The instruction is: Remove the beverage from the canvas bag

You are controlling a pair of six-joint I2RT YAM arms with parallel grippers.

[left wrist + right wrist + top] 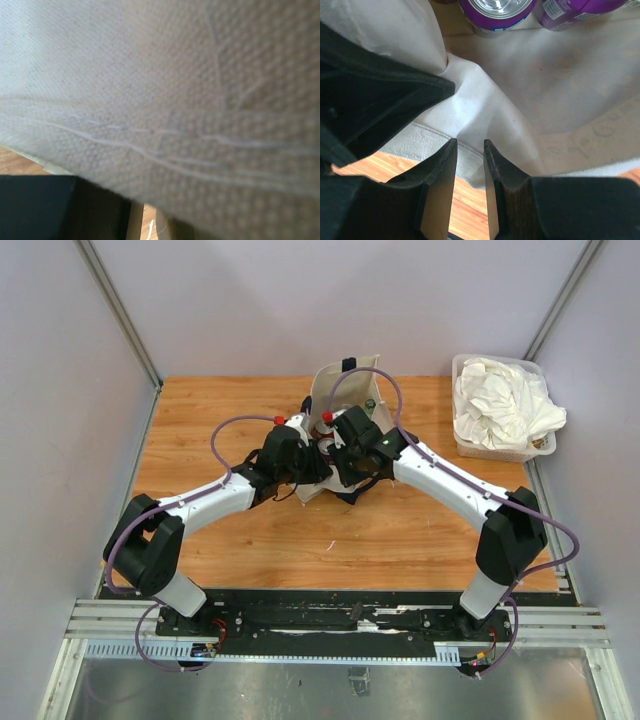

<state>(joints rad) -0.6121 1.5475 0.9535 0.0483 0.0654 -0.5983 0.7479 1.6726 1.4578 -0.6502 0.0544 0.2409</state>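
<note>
Beverage cans [496, 10] in purple lie inside the canvas bag [560, 90]. They show at the top of the right wrist view, one with its silver lid toward the camera and a second just beside it. The bag stands open at the middle of the wooden surface [200, 420], toward the far edge, with both arms reaching in to its near rim. The right end effector [469, 145] is part open at that rim, with the stitched hem just beyond its two fingers [440, 185]. The left end effector [310, 453] sits at the rim just beside it, on the left. Its wrist camera sees almost only cream weave pressed close, so I cannot tell whether it is clenched or released. A clear tub [500, 448] of white cloths [505, 400] rests at the far right corner, well apart from the bag.
</note>
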